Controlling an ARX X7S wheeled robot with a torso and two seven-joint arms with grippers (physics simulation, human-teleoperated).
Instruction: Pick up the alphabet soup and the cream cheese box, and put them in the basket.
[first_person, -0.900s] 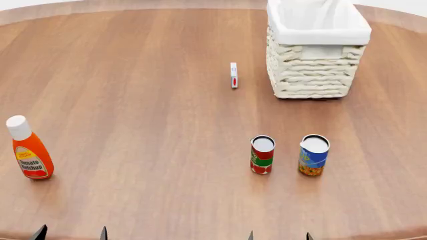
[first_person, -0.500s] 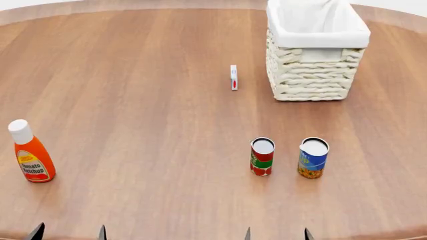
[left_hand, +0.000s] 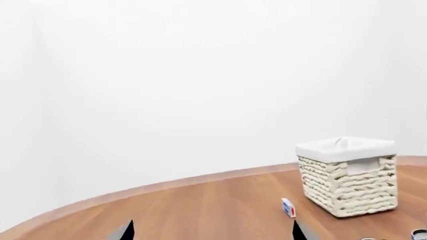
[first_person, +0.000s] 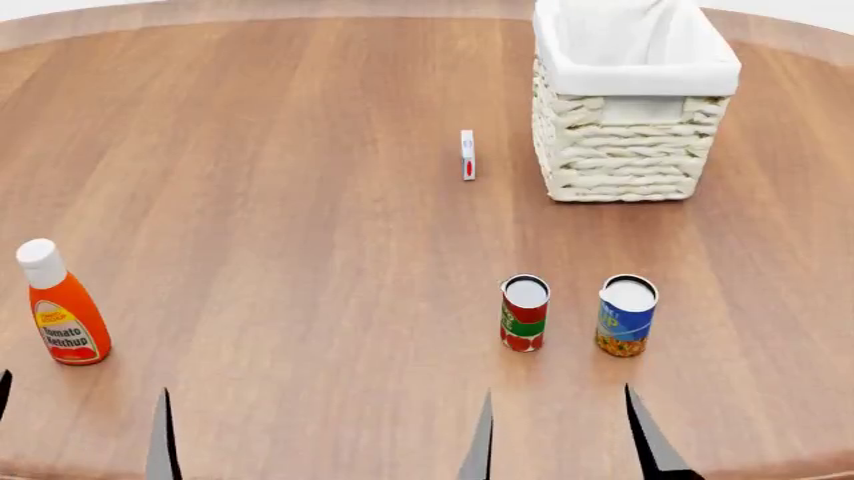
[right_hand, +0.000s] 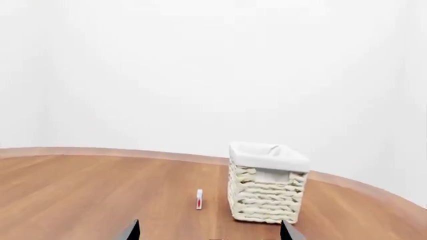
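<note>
The alphabet soup (first_person: 626, 316), a blue-labelled can, stands upright at the front right of the table. Far behind it, the thin cream cheese box (first_person: 467, 155) stands on edge just left of the basket (first_person: 627, 110). My right gripper (first_person: 561, 440) is open and empty, low and short of the soup can. Open with nothing in it, my left gripper (first_person: 80, 435) sits near the front left. The left wrist view shows the left gripper (left_hand: 212, 232), the box (left_hand: 288, 207) and the basket (left_hand: 350, 182). The right wrist view shows the right gripper (right_hand: 211, 232), the box (right_hand: 199, 199) and the basket (right_hand: 267, 187).
A red-and-green can (first_person: 525, 313) stands just left of the soup can. An orange ketchup bottle (first_person: 60, 315) stands at the front left, close to my left gripper. The round wooden table (first_person: 267, 200) curves away at its far edge.
Both grippers' fingers now reach further into the head view from the near edge, over the table. The objects have not moved.
</note>
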